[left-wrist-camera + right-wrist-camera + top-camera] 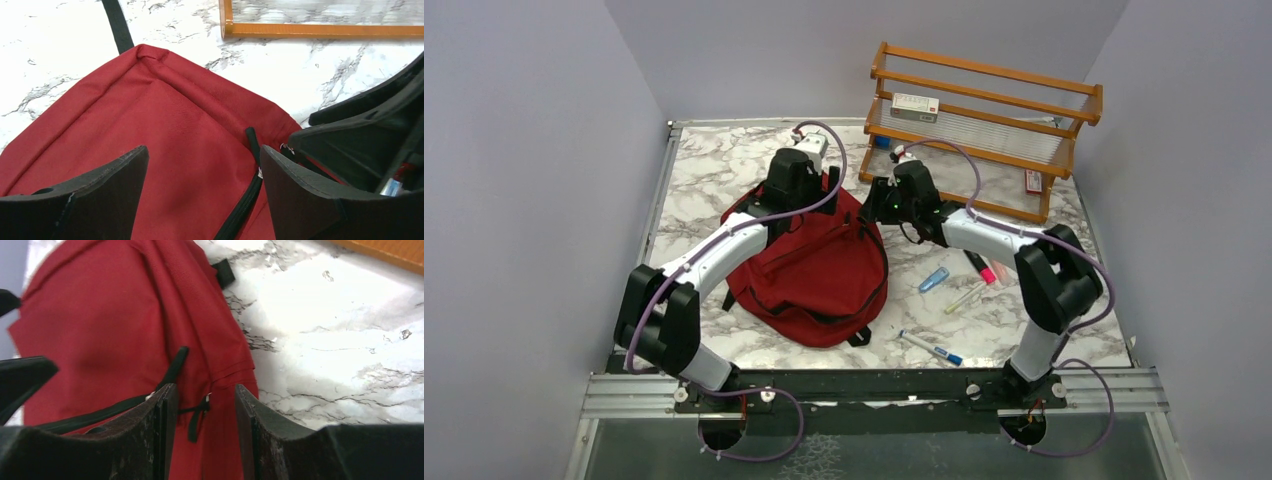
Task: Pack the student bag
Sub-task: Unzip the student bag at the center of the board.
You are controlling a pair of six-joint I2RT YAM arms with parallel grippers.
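Your right gripper stands at the far right edge of the student bag. Its fingers are partly apart on both sides of the black zipper pull; whether they touch it I cannot tell, the view is too tight. Your left gripper hovers wide open over the far red fabric and holds nothing. I judge it is there to steady the bag for unzipping. The bag lies mid-table, left of the pens.

The student bag is partly hidden under the left arm (box lettering illegible).
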